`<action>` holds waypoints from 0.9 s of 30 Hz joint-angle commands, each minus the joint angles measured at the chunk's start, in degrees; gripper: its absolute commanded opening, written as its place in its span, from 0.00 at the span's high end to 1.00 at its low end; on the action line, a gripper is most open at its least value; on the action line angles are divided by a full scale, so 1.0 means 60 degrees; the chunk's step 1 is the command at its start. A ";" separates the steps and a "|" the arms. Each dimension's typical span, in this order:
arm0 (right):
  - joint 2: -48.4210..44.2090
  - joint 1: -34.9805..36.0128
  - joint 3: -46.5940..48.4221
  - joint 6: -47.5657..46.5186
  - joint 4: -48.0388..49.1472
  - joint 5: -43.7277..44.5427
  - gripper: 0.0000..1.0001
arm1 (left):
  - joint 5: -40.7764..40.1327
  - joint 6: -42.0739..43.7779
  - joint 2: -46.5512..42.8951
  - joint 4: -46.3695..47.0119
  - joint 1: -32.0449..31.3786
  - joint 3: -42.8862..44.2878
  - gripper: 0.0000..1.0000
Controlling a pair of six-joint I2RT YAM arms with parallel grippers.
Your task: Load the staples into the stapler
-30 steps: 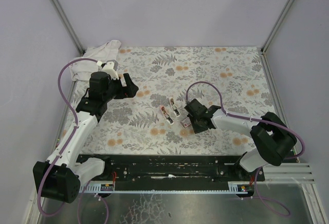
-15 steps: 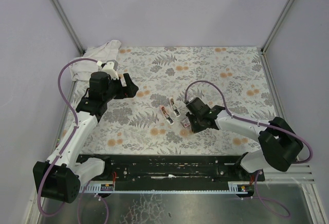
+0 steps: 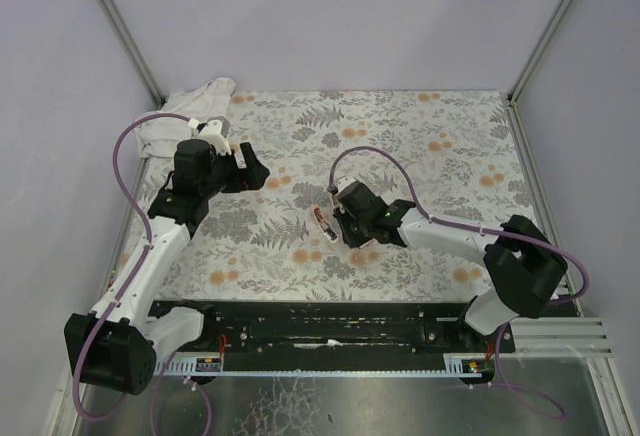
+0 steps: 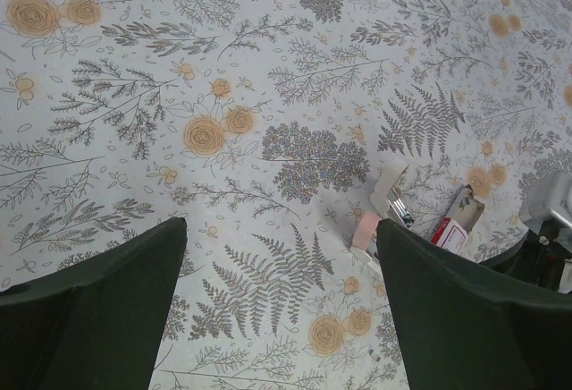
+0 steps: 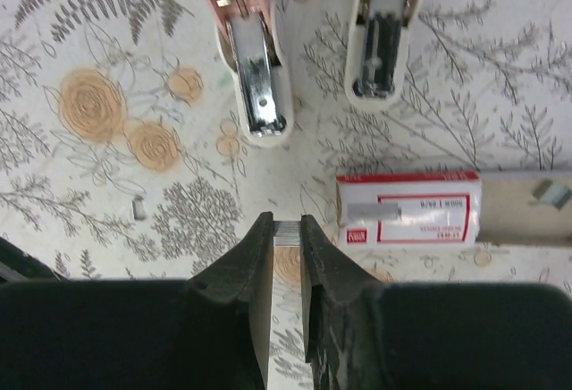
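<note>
Shifted leftward since the earlier frame, our right claw [image 5: 286, 225] pinches a short silver staple strip [image 5: 288, 232], with the open pink plastic stapler [image 5: 253, 86] just ahead-left. The red-and-white cardboard staple box [image 5: 409, 209] lies just right. We judge a tilted strip could miss the channel. A cream stapler [image 5: 380, 41] crowds ahead-right; our left claw [image 4: 279, 229] hangs open, well apart.

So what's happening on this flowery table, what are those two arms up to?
The right arm's jaws are pinched on a short strip of staples, low over the table. Just ahead lie two opened staplers, a pink stapler and a cream stapler; the strip is in neither yet. The red staple box lies beside the jaws, its tray slid out. The left arm hangs off to the side, jaws open and empty.
</note>
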 commanded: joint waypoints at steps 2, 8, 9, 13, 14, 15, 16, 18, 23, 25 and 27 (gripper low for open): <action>0.0603 0.0184 0.0851 -0.0215 0.0569 0.0316 0.81 | -0.0026 -0.0034 0.0047 0.0438 0.0077 -0.0114 0.14; 0.1107 0.0294 0.1349 -0.0241 0.0744 0.0426 0.81 | 0.0002 -0.0034 0.0040 0.0438 0.0077 -0.0111 0.14; 0.1128 0.0315 0.1419 -0.0265 0.0751 0.0422 0.81 | -0.0002 -0.0034 0.0047 0.0438 0.0077 -0.0100 0.14; 0.1595 0.0360 0.1621 -0.0417 0.0798 0.0459 0.81 | 0.0001 -0.0034 0.0044 0.0437 0.0079 -0.0098 0.14; 0.1639 0.0377 0.1665 -0.0448 0.0802 0.0482 0.81 | -0.0006 -0.0034 0.0044 0.0437 0.0079 -0.0106 0.14; 0.1676 0.0366 0.1694 -0.0481 0.0813 0.0508 0.81 | -0.0003 -0.0034 0.0039 0.0438 0.0077 -0.0101 0.14; 0.1723 0.0368 0.1738 -0.0509 0.0804 0.0511 0.81 | -0.0006 -0.0034 0.0046 0.0438 0.0077 -0.0097 0.14; 0.1784 0.0365 0.1786 -0.0566 0.0807 0.0524 0.81 | 0.0001 -0.0034 0.0043 0.0438 0.0073 -0.0107 0.14; 0.1878 0.0374 0.1884 -0.0633 0.0866 0.0514 0.81 | 0.0000 -0.0034 0.0040 0.0438 0.0092 -0.0091 0.14; 0.1941 0.0387 0.1951 -0.0667 0.0870 0.0504 0.81 | 0.0006 -0.0033 0.0043 0.0438 0.0092 -0.0092 0.14; 0.1996 0.0378 0.2009 -0.0681 0.0868 0.0506 0.81 | 0.0001 -0.0034 0.0035 0.0438 0.0092 -0.0096 0.14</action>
